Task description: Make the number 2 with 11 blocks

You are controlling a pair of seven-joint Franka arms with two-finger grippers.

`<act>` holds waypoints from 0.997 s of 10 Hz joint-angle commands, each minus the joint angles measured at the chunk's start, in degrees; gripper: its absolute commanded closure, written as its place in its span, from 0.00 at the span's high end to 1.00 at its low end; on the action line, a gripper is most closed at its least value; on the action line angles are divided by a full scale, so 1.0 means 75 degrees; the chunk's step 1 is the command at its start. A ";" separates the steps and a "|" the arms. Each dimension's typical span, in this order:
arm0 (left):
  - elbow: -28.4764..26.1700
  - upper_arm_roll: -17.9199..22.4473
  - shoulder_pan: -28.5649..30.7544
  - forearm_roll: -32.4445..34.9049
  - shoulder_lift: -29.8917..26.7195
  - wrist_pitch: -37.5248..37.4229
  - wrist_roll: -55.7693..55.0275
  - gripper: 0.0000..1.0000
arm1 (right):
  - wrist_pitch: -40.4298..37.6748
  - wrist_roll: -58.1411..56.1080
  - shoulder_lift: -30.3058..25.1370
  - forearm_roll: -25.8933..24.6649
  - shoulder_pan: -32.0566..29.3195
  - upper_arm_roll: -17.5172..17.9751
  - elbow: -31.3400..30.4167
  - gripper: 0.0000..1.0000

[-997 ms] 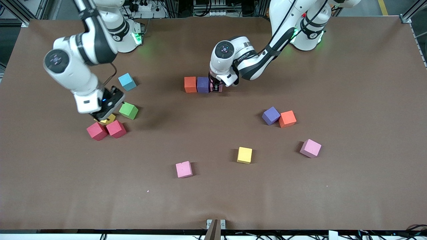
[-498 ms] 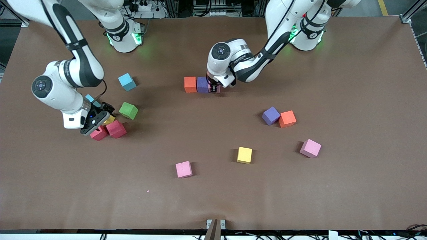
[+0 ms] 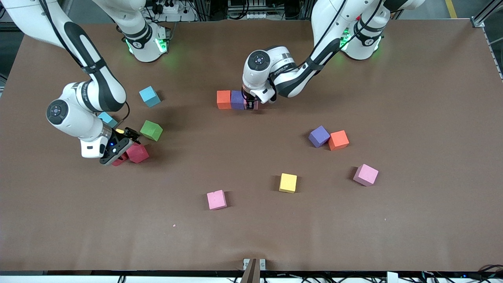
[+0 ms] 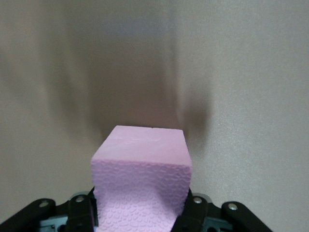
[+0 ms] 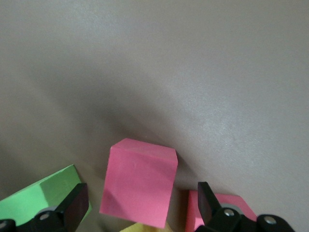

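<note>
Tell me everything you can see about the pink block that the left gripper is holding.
The pink block is a small cube of matte, foam-like material with a finely dimpled face and sharp edges. The left gripper is shut on it, one finger pressing each side. It sits upright at table level, beside the purple block, which stands beside the orange block; the three form a straight row. In the front view the gripper hides most of the cube, so contact with the purple block cannot be confirmed.

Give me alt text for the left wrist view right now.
A pink cube fills the lower centre, gripped between the left gripper's black fingers. Around it lies only the plain brown table, with a soft shadow by the cube.
</note>
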 commanded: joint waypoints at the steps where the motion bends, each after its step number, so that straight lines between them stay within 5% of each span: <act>1: 0.0114 0.0071 -0.0103 0.0322 -0.0011 -0.0213 -0.0388 1.00 | 0.0124 0.0059 0.0284 0.0015 -0.0031 0.0048 0.0144 1.00; 6: 0.0045 -0.0057 0.0386 0.0358 -0.1402 -0.2076 0.1048 1.00 | 0.0511 0.0071 0.0659 0.0016 -0.0077 0.0013 0.0109 1.00; 10: 0.0021 -0.0724 0.2668 0.0288 -0.1781 -0.2511 0.3742 1.00 | 0.0489 0.0176 0.0497 0.0016 -0.0066 0.0001 0.0098 0.37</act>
